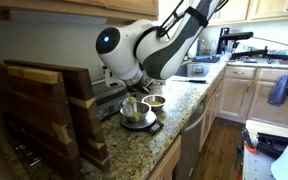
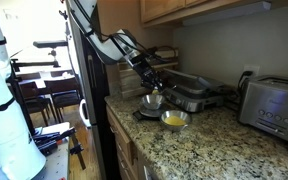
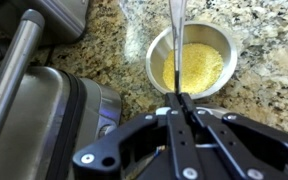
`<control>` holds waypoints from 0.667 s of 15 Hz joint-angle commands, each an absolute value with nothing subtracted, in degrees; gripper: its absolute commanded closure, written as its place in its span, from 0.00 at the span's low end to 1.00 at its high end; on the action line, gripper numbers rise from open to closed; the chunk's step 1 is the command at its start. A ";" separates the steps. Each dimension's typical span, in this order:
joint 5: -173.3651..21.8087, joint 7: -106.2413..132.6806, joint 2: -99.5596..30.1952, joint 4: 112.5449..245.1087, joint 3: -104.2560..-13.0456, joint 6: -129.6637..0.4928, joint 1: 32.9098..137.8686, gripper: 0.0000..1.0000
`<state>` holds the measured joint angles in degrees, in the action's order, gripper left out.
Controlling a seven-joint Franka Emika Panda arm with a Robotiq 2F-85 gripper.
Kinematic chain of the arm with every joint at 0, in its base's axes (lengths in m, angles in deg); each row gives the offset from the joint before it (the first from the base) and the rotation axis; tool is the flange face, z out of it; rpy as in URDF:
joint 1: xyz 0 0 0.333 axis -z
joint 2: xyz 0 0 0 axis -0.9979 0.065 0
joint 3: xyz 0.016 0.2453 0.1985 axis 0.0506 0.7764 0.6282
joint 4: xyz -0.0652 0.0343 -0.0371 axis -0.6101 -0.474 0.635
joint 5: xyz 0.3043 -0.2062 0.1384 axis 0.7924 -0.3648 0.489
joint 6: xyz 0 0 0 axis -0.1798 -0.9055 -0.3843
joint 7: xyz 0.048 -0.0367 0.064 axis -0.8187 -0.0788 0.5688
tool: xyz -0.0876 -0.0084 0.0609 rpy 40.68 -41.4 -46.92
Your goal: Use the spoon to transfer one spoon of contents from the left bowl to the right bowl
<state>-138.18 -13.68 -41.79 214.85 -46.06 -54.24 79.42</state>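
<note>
Hand (image 3: 180,100) pinched narrow on the spoon (image 3: 177,40). The spoon's long axis runs straight out from the fingertips, over yellow grains in the right bowl (image 3: 206,32) on the granite surface (image 3: 269,60).

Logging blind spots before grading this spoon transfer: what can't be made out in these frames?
- Spoon: in the wrist view its far end runs off the top edge, so any load is unseen.
- Left bowl: in both exterior views its inside is too small to read, and the gripper hangs over it.
</note>
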 commanded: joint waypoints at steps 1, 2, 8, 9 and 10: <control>-144.41 -3.31 -47.42 221.12 -46.29 -56.50 78.86 0.97; -146.13 -0.32 -47.85 221.78 -46.31 -56.99 78.88 0.97; -159.40 18.30 -47.48 223.73 -46.33 -56.11 78.78 0.97; -161.37 21.23 -47.59 224.11 -46.26 -55.81 78.75 0.97; -162.91 23.89 -47.69 224.48 -46.21 -55.70 78.77 0.97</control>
<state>-157.62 15.83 -44.72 221.12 -45.98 -55.88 79.30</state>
